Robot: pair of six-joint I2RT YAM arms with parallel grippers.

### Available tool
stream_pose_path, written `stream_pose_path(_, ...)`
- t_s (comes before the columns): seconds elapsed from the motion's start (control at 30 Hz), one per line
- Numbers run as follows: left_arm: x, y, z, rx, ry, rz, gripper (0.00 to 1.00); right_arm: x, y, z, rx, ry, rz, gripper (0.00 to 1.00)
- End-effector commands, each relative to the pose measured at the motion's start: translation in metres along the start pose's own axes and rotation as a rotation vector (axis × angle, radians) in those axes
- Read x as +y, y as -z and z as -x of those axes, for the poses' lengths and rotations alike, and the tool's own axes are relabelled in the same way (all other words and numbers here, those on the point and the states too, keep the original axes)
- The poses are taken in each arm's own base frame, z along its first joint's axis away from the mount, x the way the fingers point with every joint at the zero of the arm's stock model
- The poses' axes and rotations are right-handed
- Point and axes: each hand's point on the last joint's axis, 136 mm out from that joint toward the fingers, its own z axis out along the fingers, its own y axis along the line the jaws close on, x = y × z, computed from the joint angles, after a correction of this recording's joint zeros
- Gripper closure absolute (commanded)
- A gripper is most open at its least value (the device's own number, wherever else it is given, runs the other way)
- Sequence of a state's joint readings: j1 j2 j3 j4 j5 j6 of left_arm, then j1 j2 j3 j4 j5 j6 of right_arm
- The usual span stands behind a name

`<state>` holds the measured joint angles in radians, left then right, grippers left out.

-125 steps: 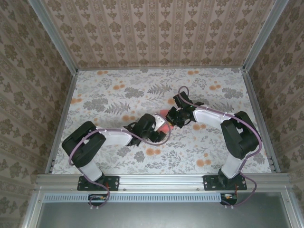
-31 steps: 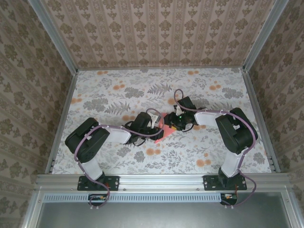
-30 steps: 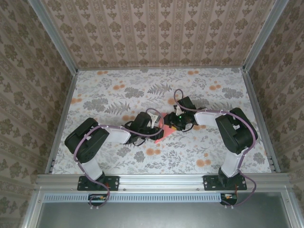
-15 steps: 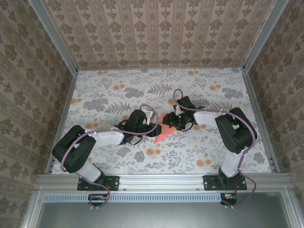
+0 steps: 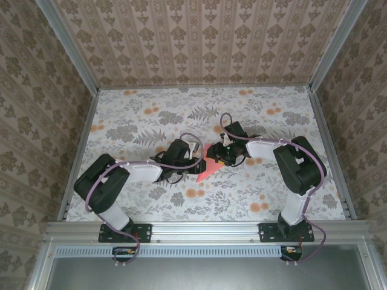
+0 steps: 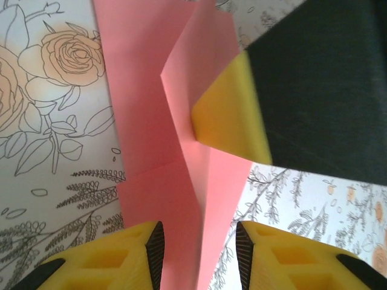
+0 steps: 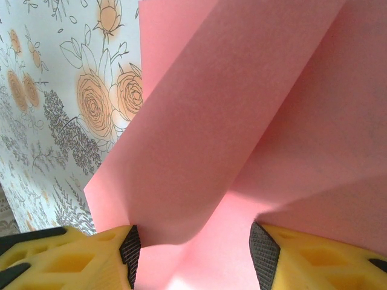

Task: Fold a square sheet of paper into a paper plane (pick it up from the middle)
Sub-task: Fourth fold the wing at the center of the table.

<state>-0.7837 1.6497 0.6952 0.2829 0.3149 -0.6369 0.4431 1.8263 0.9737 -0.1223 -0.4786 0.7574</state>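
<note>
At the middle of the floral-printed bench (image 5: 139, 115), the thin, partly folded salmon-pink paper sheet (image 5: 204, 169) is seen, creased, with one flap raised. Just left of the sheet, the black-and-yellow left gripper (image 6: 196, 241) is set astride its crease, jaws part-way apart, nothing pinched. At the sheet's right edge, the right gripper (image 7: 192, 248) is held astride a lifted fold, jaws moderately wide, one yellow finger (image 6: 230, 115) against the flap. If either pair of jaws were closed off the crease, a crooked fold could be pressed in. If the sheet were dragged, it could be skewed or torn.
</note>
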Motion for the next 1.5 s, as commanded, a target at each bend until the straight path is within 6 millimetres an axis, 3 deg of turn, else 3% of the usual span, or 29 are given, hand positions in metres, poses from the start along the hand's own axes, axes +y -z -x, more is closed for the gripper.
stream_pose_path(0.0, -0.009, -0.009, 0.009, 0.009, 0.009, -0.040, 0.62, -0.041, -0.014, -0.015, 0.047, -0.039, -0.148, 0.44)
stream_pose_path(0.33, -0.004, -0.025, 0.010, 0.027, -0.005, -0.028, 0.72, -0.041, -0.014, -0.016, 0.053, -0.039, -0.144, 0.44)
stream_pose_path(0.7, -0.005, -0.025, 0.012, 0.002, -0.011, -0.077, 0.87, -0.041, -0.014, -0.017, 0.055, -0.037, -0.146, 0.44)
stream_pose_path(0.87, -0.004, -0.024, 0.012, 0.003, -0.008, -0.084, 0.86, -0.044, -0.015, -0.019, 0.063, -0.041, -0.156, 0.44)
stream_pose_path(1.1, 0.001, -0.017, 0.011, 0.001, 0.006, -0.068, 0.75, -0.051, -0.016, -0.021, 0.068, -0.047, -0.189, 0.44)
stream_pose_path(1.27, 0.007, 0.000, 0.013, -0.026, 0.023, -0.034, 0.68, -0.059, -0.017, -0.023, 0.081, -0.048, -0.242, 0.44)
stream_pose_path(1.47, 0.009, 0.024, 0.017, -0.077, 0.034, 0.006, 0.67, -0.068, -0.019, -0.026, 0.090, -0.047, -0.300, 0.44)
